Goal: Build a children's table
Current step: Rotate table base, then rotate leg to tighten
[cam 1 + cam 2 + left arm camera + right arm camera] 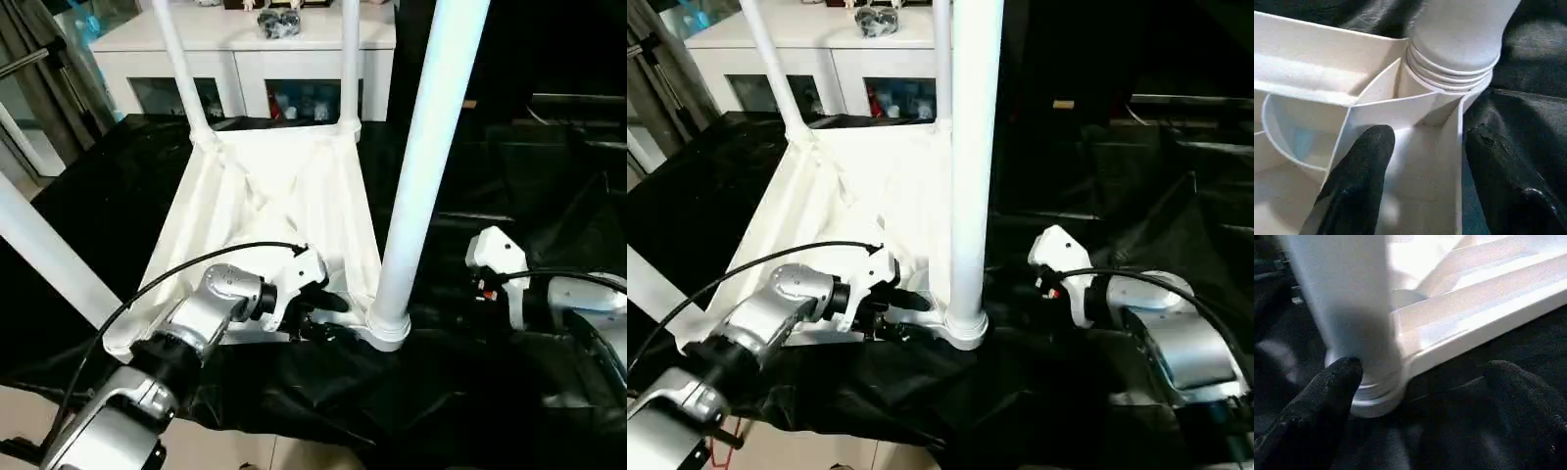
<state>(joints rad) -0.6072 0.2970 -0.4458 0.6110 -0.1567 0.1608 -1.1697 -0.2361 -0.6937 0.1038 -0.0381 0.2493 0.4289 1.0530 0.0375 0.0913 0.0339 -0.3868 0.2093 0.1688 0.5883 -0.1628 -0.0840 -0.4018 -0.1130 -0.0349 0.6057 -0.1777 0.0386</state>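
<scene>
On the black-draped bench [490, 392] the white tabletop [284, 196] lies upside down, ribbed underside facing up, with legs standing in its corner sockets. Nearest the robot, one leg [426, 157] rises from the front corner socket [387, 328], and the two far legs [181, 69] [350, 59] stand at the back corners before a white cabinet [245, 59] with glass doors; another leg [44, 250] slants at the left edge. At the front corner the left claw [323, 318] straddles the tabletop's outer wall just beside the socket: one black finger [1359, 181] sits inside on the ribbed side, the other [1508, 186] outside over the black cloth, parted with the wall between them, though whether they press it I cannot tell. To the right of the near leg the right claw [1425, 396] is spread wide, pointing at the socket's base, with one finger [1317, 406] close to the collar and the other [1528, 396] well apart over the cloth, gripping nothing.
</scene>
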